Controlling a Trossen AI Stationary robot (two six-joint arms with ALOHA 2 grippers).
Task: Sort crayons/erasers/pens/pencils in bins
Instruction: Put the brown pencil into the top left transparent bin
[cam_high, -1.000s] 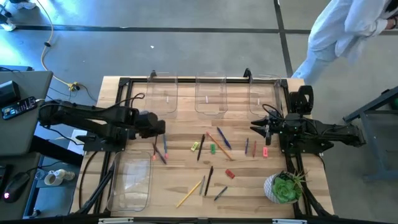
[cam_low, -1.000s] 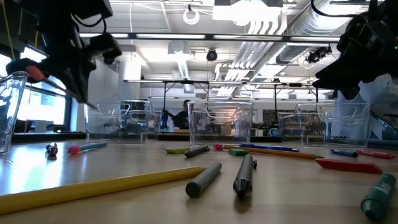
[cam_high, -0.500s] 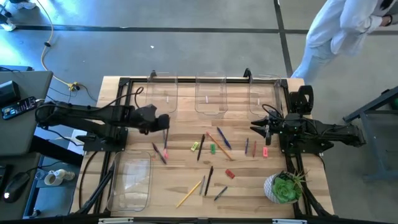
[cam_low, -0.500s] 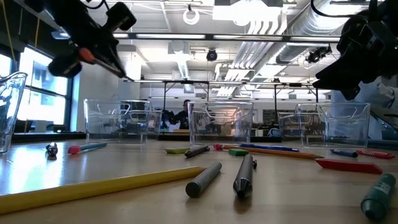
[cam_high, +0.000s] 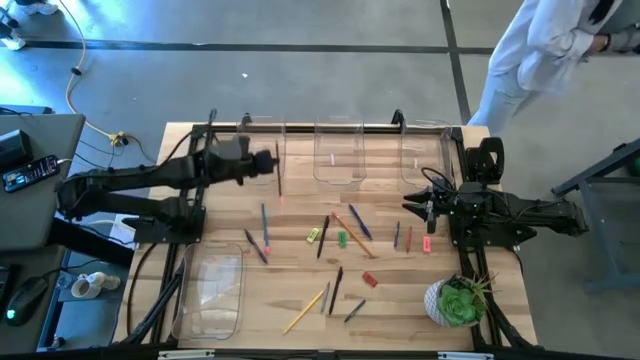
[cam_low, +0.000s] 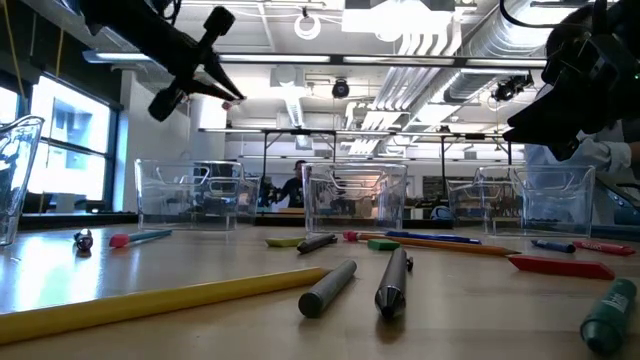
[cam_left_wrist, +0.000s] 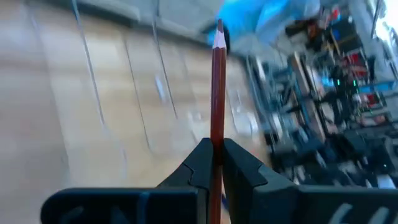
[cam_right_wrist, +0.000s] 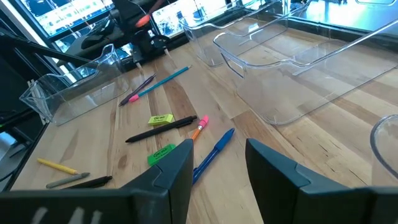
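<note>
My left gripper (cam_high: 272, 163) is shut on a thin dark-red pencil (cam_high: 279, 178), high above the table beside the far-left clear bin (cam_high: 262, 150). It also shows in the low view (cam_low: 205, 62). My right gripper (cam_high: 410, 206) is open and empty, hovering at the right over the table. It stands beyond a pink eraser (cam_high: 427, 243) and a blue pen (cam_right_wrist: 211, 155). Two more clear bins (cam_high: 338, 150) (cam_high: 425, 150) stand on the far edge. A longer bin (cam_high: 212, 290) lies near left. Pens, pencils, crayons and erasers lie flat in the middle. My left gripper pinches the pencil's shaft (cam_left_wrist: 216, 134) between its two fingers (cam_left_wrist: 198, 163). The fingers come level from the table's left and lie across the pencil. The sharpened tip (cam_left_wrist: 219, 26) sticks out well past the fingers. The pencil is lifted clear of the table.
Loose items: a blue pencil with a pink end (cam_high: 265, 225), dark crayons (cam_high: 255, 246), yellow (cam_high: 314, 236), green (cam_high: 342, 239) and red (cam_high: 369, 279) erasers, an orange pencil (cam_high: 350, 232), a yellow pencil (cam_high: 305, 310). A potted plant (cam_high: 458, 300) stands near right. A person (cam_high: 545, 50) stands beyond the far right corner.
My left gripper has gone up and toward the table's far edge, to the far-left bin. It has carried the dark-red pencil, which is now lifted clear and turned about, from the left middle of the table. My right arm has kept still.
</note>
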